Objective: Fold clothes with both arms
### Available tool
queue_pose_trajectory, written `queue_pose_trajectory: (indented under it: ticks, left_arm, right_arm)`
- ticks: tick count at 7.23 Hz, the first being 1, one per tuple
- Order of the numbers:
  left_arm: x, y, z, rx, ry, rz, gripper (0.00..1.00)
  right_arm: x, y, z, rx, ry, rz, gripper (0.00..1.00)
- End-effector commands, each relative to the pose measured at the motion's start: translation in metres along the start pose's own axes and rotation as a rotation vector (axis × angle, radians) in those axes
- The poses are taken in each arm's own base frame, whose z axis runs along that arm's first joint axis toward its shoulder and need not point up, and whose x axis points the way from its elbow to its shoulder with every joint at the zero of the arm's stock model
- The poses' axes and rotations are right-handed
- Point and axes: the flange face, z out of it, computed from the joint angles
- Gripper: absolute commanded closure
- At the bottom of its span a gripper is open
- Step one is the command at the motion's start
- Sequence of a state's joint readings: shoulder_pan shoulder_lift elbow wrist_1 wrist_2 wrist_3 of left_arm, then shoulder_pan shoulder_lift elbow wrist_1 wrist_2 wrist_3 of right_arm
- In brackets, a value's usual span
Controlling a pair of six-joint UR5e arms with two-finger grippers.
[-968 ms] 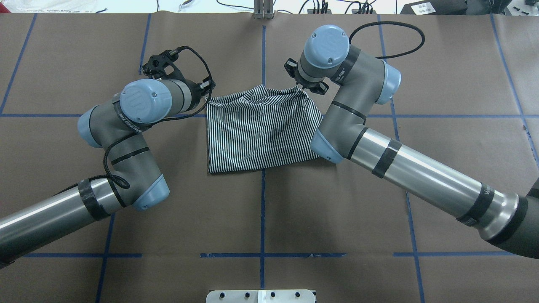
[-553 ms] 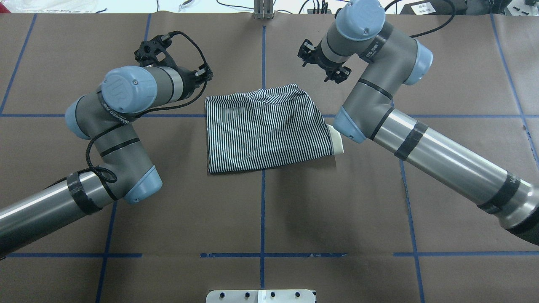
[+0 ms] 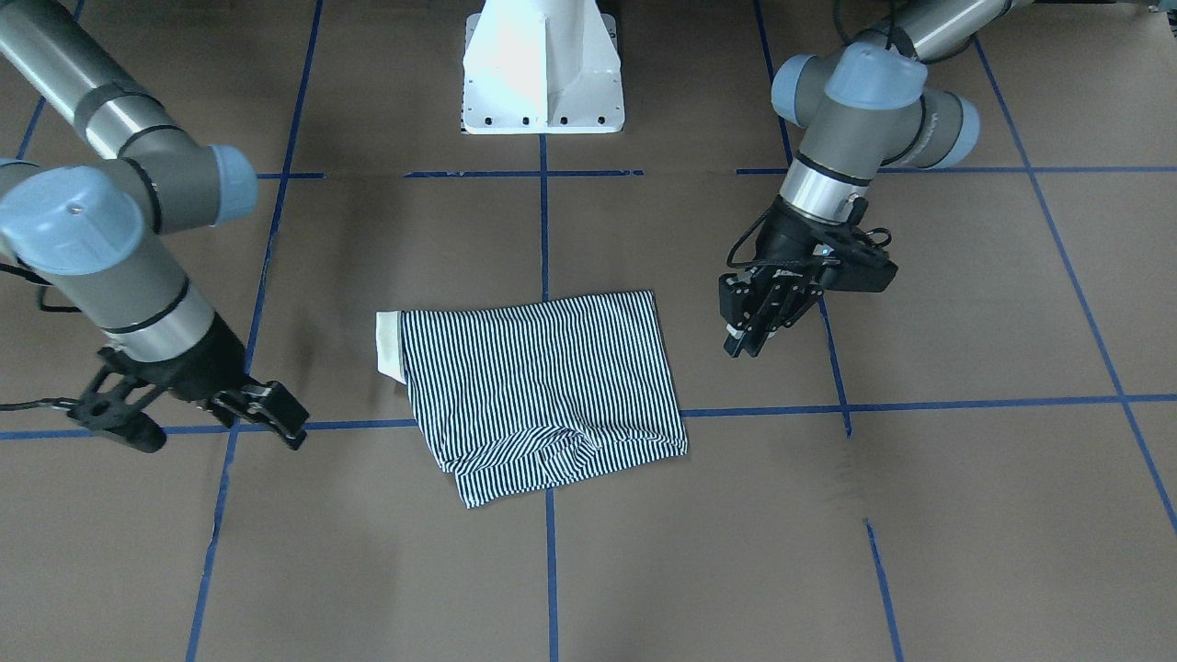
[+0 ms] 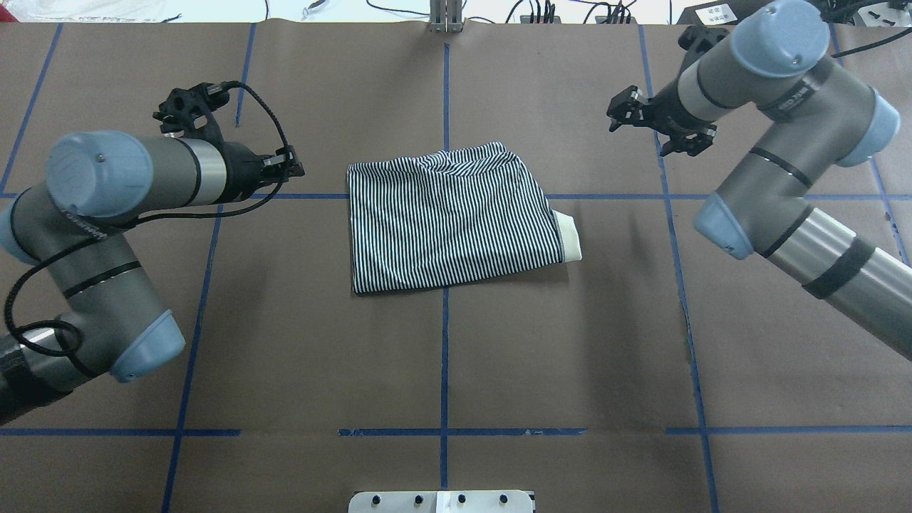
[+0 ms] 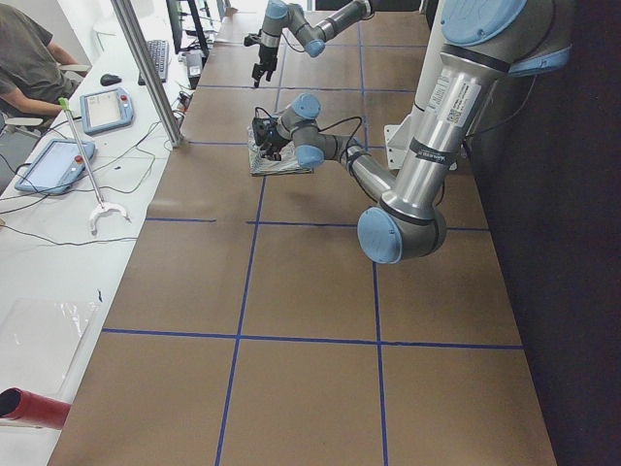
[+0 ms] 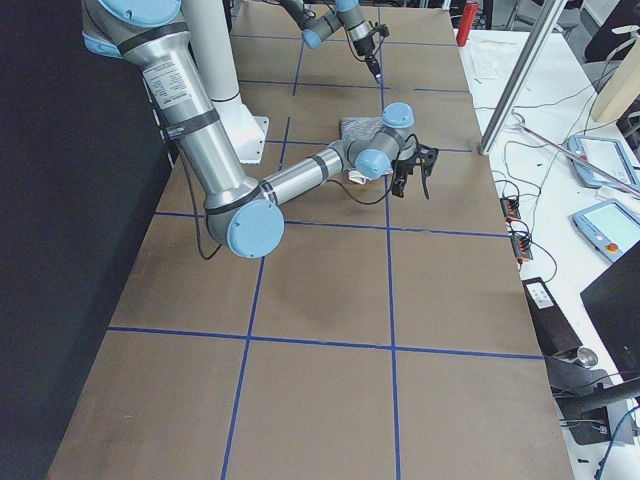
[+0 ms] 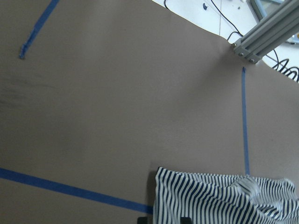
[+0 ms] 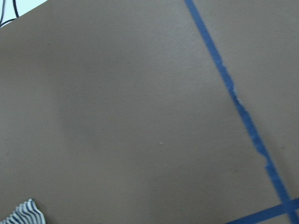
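Shirt (image 4: 449,221): lies folded into a rough rectangle at the centre of the overhead view, flat on the brown-papered table (image 4: 442,370), straddling the vertical blue tape line (image 4: 443,356). A cream collar (image 4: 570,239) pokes out at its right edge. The top edge is bunched into a few wrinkles.

Left gripper (image 4: 292,162): sits left of centre in the overhead view, just off the shirt's upper left corner and not touching it. We see two dark fingertips with a gap between them at the bottom of the left wrist view, so we read the jaws as parted and empty.

Right gripper (image 4: 659,128): sits at the upper right of the overhead view, well apart from the shirt. Its fingers are spread wide and hold nothing — the front view shows it at lower left.
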State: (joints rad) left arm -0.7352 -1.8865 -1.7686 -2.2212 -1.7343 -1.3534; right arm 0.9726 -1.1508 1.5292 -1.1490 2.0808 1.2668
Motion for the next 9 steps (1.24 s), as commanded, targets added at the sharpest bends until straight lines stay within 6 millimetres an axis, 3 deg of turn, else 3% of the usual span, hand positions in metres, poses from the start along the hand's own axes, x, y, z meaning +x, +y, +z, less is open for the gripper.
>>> queue_pose_trajectory:
  ticks: [1, 2, 3, 4, 5, 6, 7, 8, 9]
  left_arm:
    - [-0.105, -0.053, -0.056, -0.106, -0.042, 0.271, 0.65]
    - [-0.170, -0.089, -0.095, -0.118, -0.077, 0.394, 0.64]
    - [-0.224, -0.120, -0.135, -0.110, -0.107, 0.485, 0.62]
    - [-0.282, -0.149, -0.171, -0.129, -0.152, 0.538, 0.61]
    - [-0.319, -0.173, -0.209, -0.145, -0.199, 0.576, 0.57]
    - [-0.345, -0.192, -0.238, -0.199, -0.262, 0.519, 0.50]
    - [-0.364, -0.193, -0.254, -0.297, -0.297, 0.423, 0.42]
    - [-0.360, -0.184, -0.264, -0.350, -0.312, 0.410, 0.00]
    - [-0.368, -0.177, -0.264, -0.410, -0.333, 0.311, 0.00]
  right_arm:
    - [0.148, -0.058, -0.055, -0.057, 0.006, -0.181, 0.00]
    - [0.220, -0.087, -0.096, -0.044, -0.009, -0.241, 0.00]
    - [0.256, -0.105, -0.126, -0.048, 0.001, -0.288, 0.00]
    - [0.290, -0.115, -0.136, -0.086, 0.049, -0.350, 0.00]
    - [0.323, -0.117, -0.141, -0.142, 0.099, -0.437, 0.00]
    - [0.344, -0.117, -0.148, -0.189, 0.121, -0.448, 0.00]
    - [0.364, -0.097, -0.149, -0.215, 0.120, -0.458, 0.00]
    - [0.362, -0.093, -0.152, -0.209, 0.119, -0.451, 0.00]
    - [0.359, -0.094, -0.149, -0.208, 0.139, -0.464, 0.00]
